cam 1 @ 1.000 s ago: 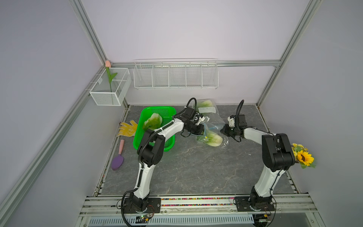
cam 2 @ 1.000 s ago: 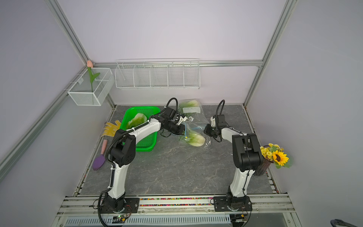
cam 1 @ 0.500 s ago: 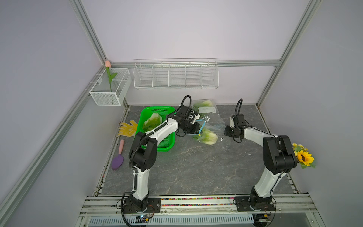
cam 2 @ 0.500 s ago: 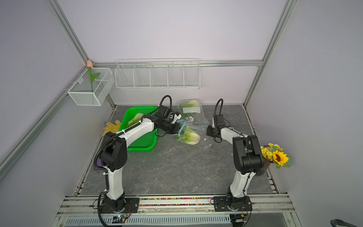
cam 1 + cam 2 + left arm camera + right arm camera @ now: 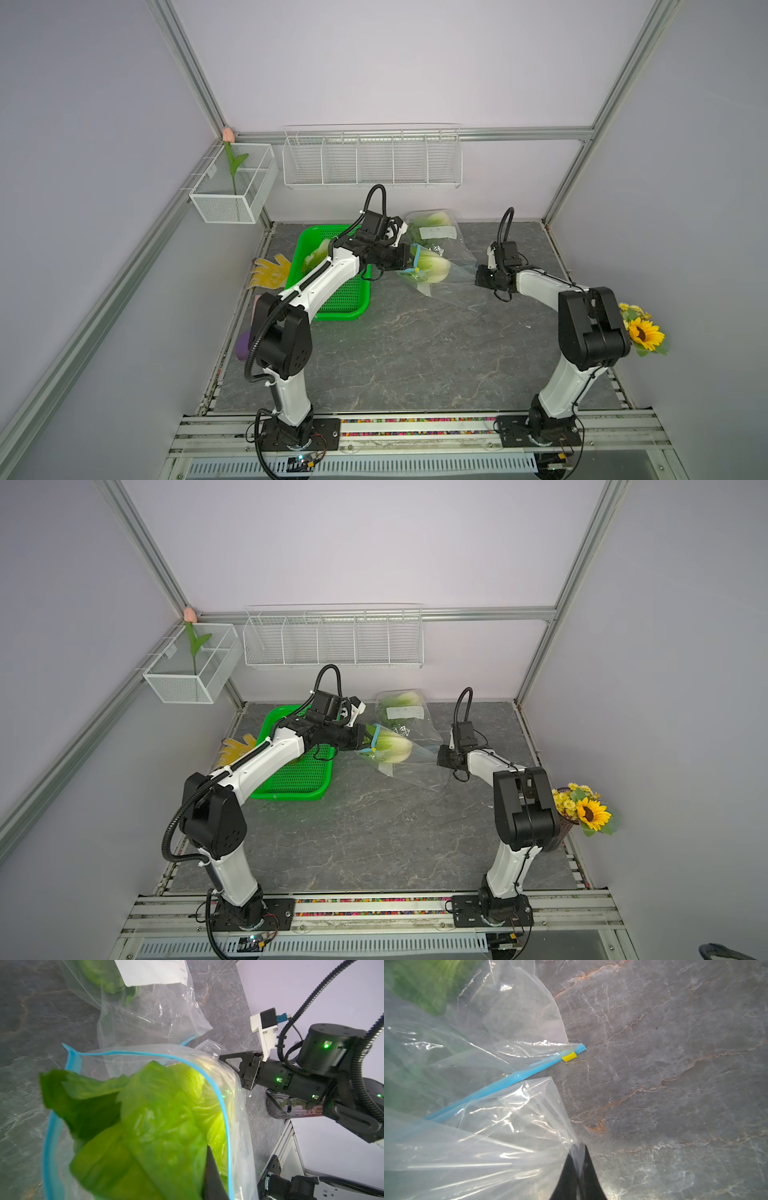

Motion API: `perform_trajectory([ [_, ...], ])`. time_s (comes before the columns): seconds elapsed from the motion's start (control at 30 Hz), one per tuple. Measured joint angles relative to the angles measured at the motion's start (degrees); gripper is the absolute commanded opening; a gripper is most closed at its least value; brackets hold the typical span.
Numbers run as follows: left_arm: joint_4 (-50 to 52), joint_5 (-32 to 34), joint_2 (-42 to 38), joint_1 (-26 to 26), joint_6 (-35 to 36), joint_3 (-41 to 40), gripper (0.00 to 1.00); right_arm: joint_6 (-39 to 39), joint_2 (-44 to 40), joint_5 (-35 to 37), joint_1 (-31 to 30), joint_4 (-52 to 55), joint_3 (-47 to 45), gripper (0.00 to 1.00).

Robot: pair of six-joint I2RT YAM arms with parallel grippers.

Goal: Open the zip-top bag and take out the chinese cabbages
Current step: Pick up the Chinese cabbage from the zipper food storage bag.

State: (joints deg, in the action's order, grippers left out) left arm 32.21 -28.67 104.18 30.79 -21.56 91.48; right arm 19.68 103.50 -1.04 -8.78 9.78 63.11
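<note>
Extraction is in hand, I judge. On the far part of the table [image 5: 415, 353], just right of the green basket [image 5: 345, 313], the opened zip-top bag [image 5: 457, 286] is stretched between the grippers. One chinese cabbage [image 5: 434, 266] pokes its leaf tips out of the blue-edged mouth (another head [image 5: 313, 257] lies in the basket). Next calls for a steady leftward pull with the bag's tail held back, or the bag comes along. Both arms reach low and far, facing each other. The left gripper [image 5: 411, 261] is clenched on the cabbage's leaves, and the right gripper [image 5: 478, 277] is pinched onto the bag's clear bottom.

The left arm [image 5: 324, 282] hides most of the cabbage [image 5: 312, 258] in the basket [image 5: 349, 303].
</note>
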Motion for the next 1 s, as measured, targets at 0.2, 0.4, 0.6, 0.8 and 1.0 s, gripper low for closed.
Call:
perform_trajectory([
  [0.2, -0.35, 2.64, -3.39, -1.70, -0.72, -1.57, 0.00, -0.02, 0.00, 1.25, 0.15, 0.33, 0.00, 0.07],
  [0.4, -1.88, 4.68, -5.92, -3.43, -2.05, -4.17, 0.00, -0.04, 0.00, 1.49, 0.31, 0.72, 0.00, 0.07],
  [0.6, -2.51, 6.82, -8.92, -5.07, -3.04, -6.14, 0.00, -0.02, 0.00, 1.42, 0.37, 0.76, 0.00, 0.07],
  [0.8, -4.52, 10.86, -13.73, -6.19, -4.44, -8.66, 0.00, -0.02, 0.00, 1.46, 0.46, 0.94, 0.00, 0.07],
  [1.0, -8.28, 18.73, -19.85, -8.37, -7.48, -13.77, 0.00, -0.02, 0.00, 1.95, 0.96, 1.55, 0.00, 0.07],
])
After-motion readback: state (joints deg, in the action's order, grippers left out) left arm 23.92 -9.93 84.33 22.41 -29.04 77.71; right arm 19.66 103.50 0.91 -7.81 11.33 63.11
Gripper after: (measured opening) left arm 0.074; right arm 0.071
